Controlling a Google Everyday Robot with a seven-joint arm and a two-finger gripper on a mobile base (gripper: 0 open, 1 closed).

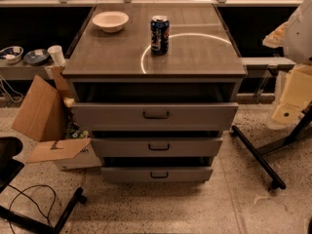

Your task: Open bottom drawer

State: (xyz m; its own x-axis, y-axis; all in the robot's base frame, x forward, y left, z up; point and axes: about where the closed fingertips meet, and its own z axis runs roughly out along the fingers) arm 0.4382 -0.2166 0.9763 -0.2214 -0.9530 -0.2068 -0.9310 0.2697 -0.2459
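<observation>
The grey cabinet (pixel 102 57) has three drawers. The bottom drawer (pixel 126 174) is the lowest, with a narrow grey front and a small black bar handle (pixel 159 175). It stands slightly out, with a dark gap above its front. The middle drawer (pixel 122 147) and the top drawer (pixel 112 116) stand out further, the top one the most. My arm's white and cream parts show at the right edge. The gripper (pixel 288 108) hangs there, well right of the cabinet and above floor level, away from every handle.
A white bowl (pixel 110 21) and a blue soda can (pixel 159 34) stand on the cabinet top. An open cardboard box (pixel 44 113) sits left of the cabinet. Black stand legs (pixel 258 157) cross the floor at right. A black frame with cables (pixel 36 206) lies at bottom left.
</observation>
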